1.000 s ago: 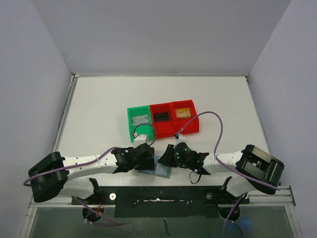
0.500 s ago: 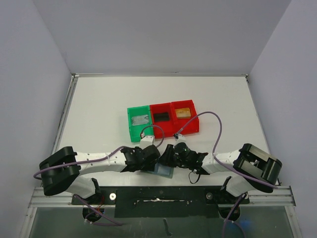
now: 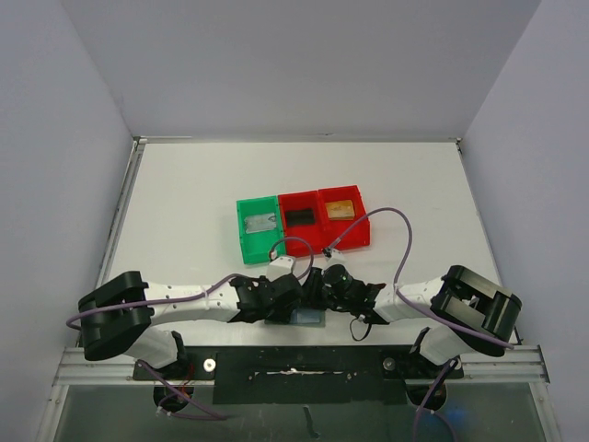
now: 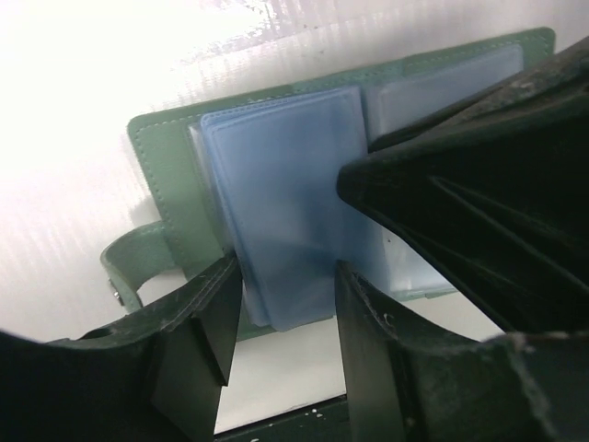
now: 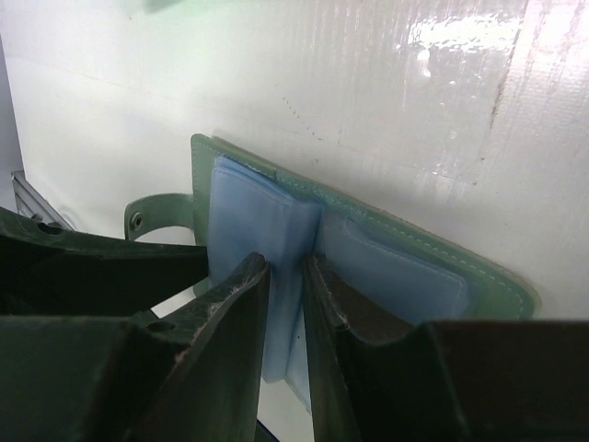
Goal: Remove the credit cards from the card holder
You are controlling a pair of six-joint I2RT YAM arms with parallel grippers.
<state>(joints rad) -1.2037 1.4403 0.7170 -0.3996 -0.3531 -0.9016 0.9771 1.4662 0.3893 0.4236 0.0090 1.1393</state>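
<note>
At the counter's (image 3: 184,203) 6 o'clock edge, the open green card holder (image 3: 310,318) is lying flat. The left gripper (image 4: 281,304) is hovering half open over its blue sleeves (image 4: 276,203). The right gripper (image 5: 287,304), nearly closed, is pinching one sleeve.

The white table (image 3: 184,212) carries an open card holder (image 3: 309,319), its green cover spread on the surface directly beneath the left end effector (image 4: 281,313) and the right end effector (image 5: 283,304). Beyond both, a green bin (image 3: 245,230), a middle red bin (image 3: 296,196) and an outer red bin (image 3: 361,221) stand side by side, touching.
</note>
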